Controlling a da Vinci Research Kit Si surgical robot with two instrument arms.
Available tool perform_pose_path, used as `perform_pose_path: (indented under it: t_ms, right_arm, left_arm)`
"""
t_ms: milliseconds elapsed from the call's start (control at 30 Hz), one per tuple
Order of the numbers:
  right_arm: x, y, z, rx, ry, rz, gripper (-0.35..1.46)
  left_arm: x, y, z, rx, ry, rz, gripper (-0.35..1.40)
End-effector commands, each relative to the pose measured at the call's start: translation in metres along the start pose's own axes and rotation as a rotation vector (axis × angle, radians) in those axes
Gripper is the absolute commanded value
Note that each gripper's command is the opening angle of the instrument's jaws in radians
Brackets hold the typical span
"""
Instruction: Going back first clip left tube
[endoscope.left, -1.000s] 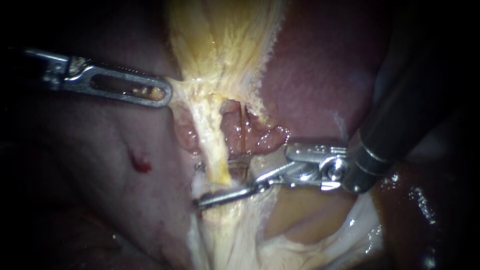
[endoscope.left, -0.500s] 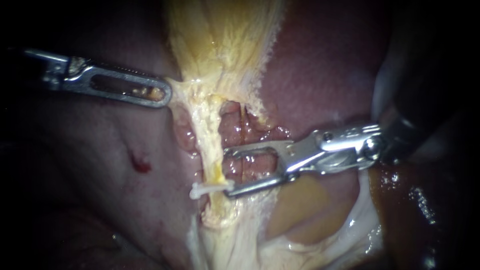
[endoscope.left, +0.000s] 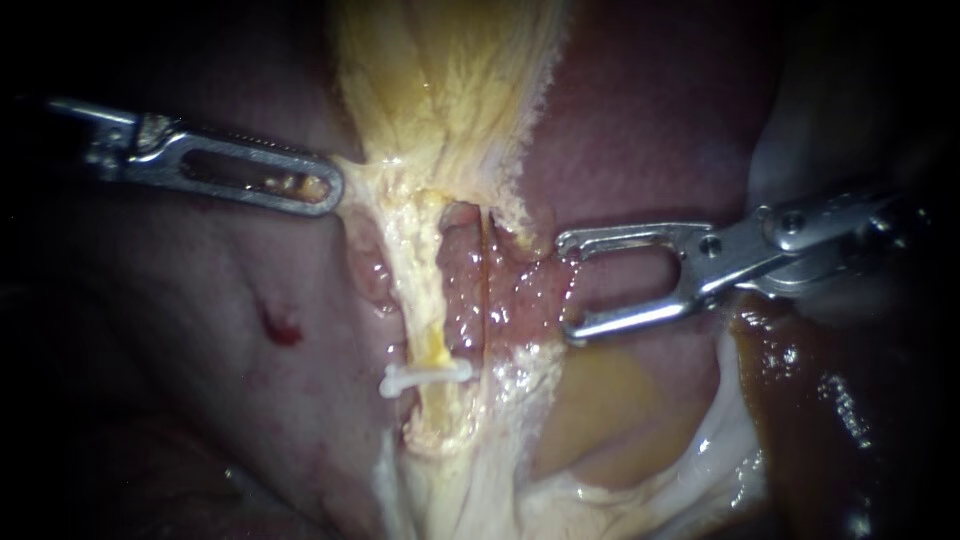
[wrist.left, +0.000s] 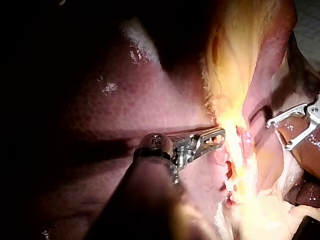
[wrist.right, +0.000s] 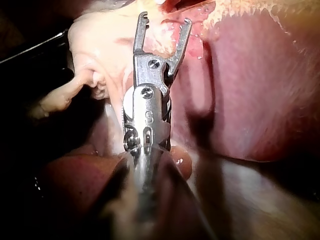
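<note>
Clip (endoscope.left: 425, 377) set across the left tube (endoscope.left: 420, 285), only the retreat seemingly left: right instrument (endoscope.left: 565, 290), jaws spread and empty, well right of the clip; left instrument (endoscope.left: 325, 190) pinching pale tissue (endoscope.left: 365, 172) above it.

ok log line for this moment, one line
small white clip: on pale yellow left tube | right steel instrument: jaws open, empty, clear of clip | left steel instrument: jaws shut on yellowish tissue
</note>
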Motion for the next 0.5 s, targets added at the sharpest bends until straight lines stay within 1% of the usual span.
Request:
perform_pose_path:
  t_ms: [33,167,267,400,500]
  right_arm:
    - [-0.0001,0.0000,0.0001,0.000,0.000,0.000,0.50]
    - [-0.0002,-0.0001,0.0001,0.004,0.000,-0.001,0.50]
    - [-0.0002,-0.0001,0.0000,0.004,0.000,-0.001,0.50]
    - [-0.0002,-0.0001,0.0000,0.004,0.000,-0.001,0.50]
    - [-0.0002,-0.0002,0.0000,0.004,0.000,-0.001,0.50]
  left_arm:
    - [0.0001,0.0000,0.0002,-0.002,-0.001,0.001,-0.35]
    - [0.0006,0.0002,0.0014,-0.012,-0.007,0.004,-0.35]
    - [0.0012,0.0006,0.0030,-0.008,-0.008,0.008,-0.35]
    - [0.0019,0.0013,0.0053,-0.007,0.006,0.015,-0.35]
    - [0.0023,0.0018,0.0065,-0.009,0.012,0.018,-0.35]
